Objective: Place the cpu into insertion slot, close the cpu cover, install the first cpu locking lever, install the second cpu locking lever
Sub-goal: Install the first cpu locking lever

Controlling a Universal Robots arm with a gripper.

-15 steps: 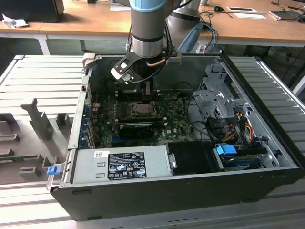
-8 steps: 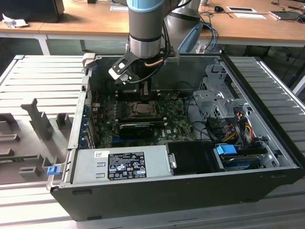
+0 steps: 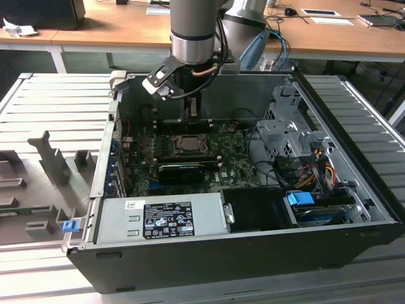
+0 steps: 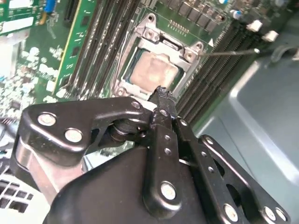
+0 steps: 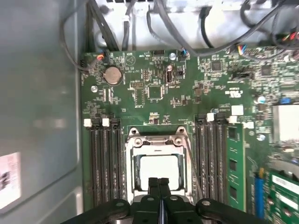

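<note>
The gripper (image 5: 159,180), fingers (image 5: 154,186) pressed together, is hovering over an edge of the cover (image 5: 156,140), with the cpu (image 5: 159,165) lying in its cut-out. It is probably best pushing straight down, without skidding.

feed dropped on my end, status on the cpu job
Gripper shut, empty, tips over the edge of the cpu cover. Cpu seated under it. Memory slots flank it, clear of the tips.
</note>
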